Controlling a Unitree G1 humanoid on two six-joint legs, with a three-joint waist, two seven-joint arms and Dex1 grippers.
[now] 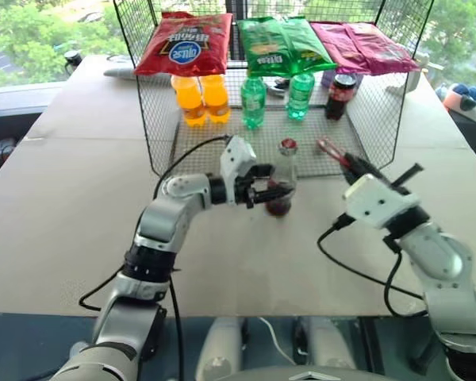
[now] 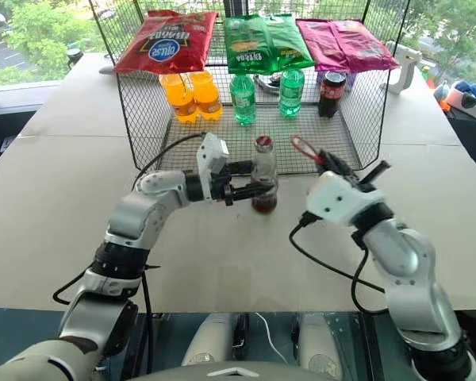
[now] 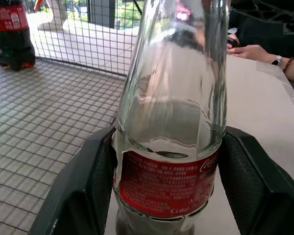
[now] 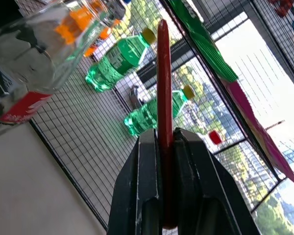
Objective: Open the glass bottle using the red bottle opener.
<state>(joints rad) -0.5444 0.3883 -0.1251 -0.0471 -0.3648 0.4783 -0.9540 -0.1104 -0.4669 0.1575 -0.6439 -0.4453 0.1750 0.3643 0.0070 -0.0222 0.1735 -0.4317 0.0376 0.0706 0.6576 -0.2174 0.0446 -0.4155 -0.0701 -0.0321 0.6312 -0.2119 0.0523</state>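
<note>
Two grippers are engaged, one on each task item. The left gripper point(image 1: 263, 193) reaches in from the left, roughly level, and has its two black fingers point(image 3: 85, 188) set on either side of the glass bottle point(image 1: 282, 181) at the red label band, pads against the glass. The bottle is held upright above the table point(image 1: 63, 206), just in front of the near edge of the wire rack point(image 1: 159, 103), with dark cola in its lower part and its crown cap in place.

The right gripper point(image 1: 357, 166) is clamped fully onto the red bottle opener point(image 1: 331, 149), holding it by the handle. The opener's ring head projects beyond the fingertips toward the far left. It is to the right of the bottle's neck, near cap height, and apart from the bottle; a clear gap separates the ring head from the cap.

On the rack floor beyond stand two orange bottles point(image 1: 202, 97), two green bottles point(image 1: 254, 101) and a dark cola bottle point(image 1: 341, 95). Three snack bags point(image 1: 282, 44) lie across the top of the rack.
</note>
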